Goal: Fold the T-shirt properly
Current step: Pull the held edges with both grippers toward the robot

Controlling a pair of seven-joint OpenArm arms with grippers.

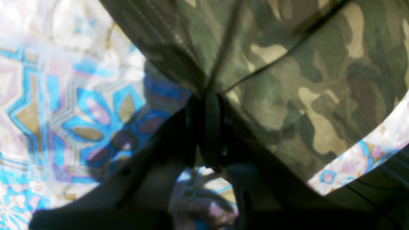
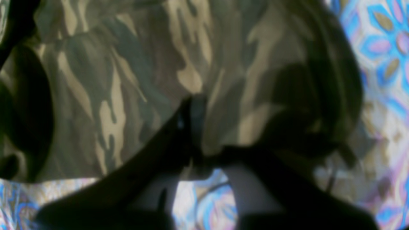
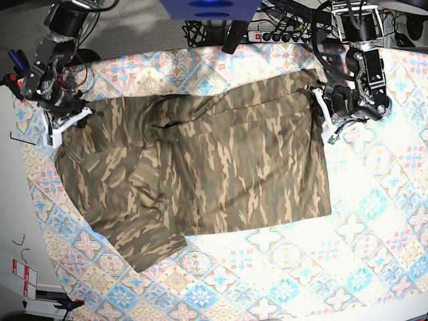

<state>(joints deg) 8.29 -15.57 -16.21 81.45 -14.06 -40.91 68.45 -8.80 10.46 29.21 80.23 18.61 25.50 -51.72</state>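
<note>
A: Entry, base view, read left to right. The right end effector (image 3: pixel 63 127) sits at the far-left corner of the surface (image 3: pixel 374 221). It is clamped on the edge of the T-shirt (image 3: pixel 221 167) there; its wrist view shows the jaws together with camouflage cloth pinched between them.

B: And the shirt itself?

A: It lies spread across the middle of the patterned tablecloth (image 3: pixel 281 267), with one sleeve trailing toward the near-left corner. Folds and ridges run through the left half. The right half lies flatter.

B: The other arm?

A: The left end effector (image 3: pixel 326 117) is at the shirt's far-right edge. The left wrist view shows it closed, with a gathered pleat of fabric caught between the jaws and creases radiating from the pinch.

B: So both hold cloth. What does the step want?

A: Judged from this layout, it is a two-handed smoothing and release of the far edge. To do it well, both arms should move together and travel at matched pace, keeping the edge between them taut but not stretched. The far edge should land parallel to the near hem. The left-side wrinkles may need smoothing too, or they could be trapped in a later fold.

B: Risk?

A: The left grip holds a bunched pleat, so the cloth could slip or skew.
</note>
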